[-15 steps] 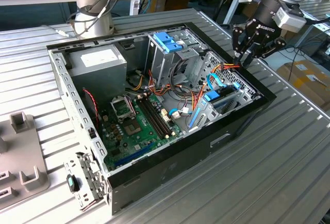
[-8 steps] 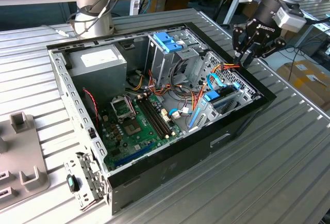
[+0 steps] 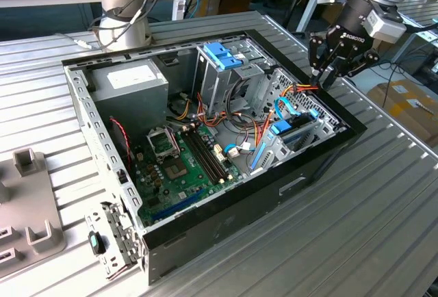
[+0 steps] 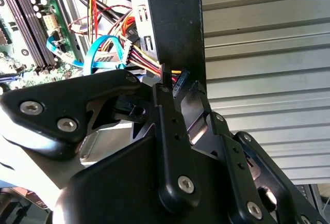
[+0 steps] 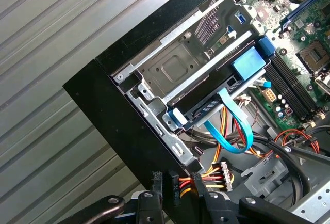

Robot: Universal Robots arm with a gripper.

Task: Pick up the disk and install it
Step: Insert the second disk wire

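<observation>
Two fingers point(image 4: 164, 100) stand slightly spread either side of a black plug point(image 4: 178, 79) on the coloured wires point(image 5: 216, 175), not visibly clamping it. In the exterior view the gripper point(image 3: 330, 74) hangs over the middle of the case's right-hand rim. Closing askew could snag the wires or strike the wall. The disk point(image 5: 203, 105) lies in its bay, at 7 o'clock from the gripper, with its long axis running 8 to 2 along the wall.

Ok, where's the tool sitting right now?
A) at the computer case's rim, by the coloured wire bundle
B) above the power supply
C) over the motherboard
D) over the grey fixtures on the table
A: in the exterior view the tool hangs at the computer case's rim on that view's right, just above the coloured wire bundle.
</observation>
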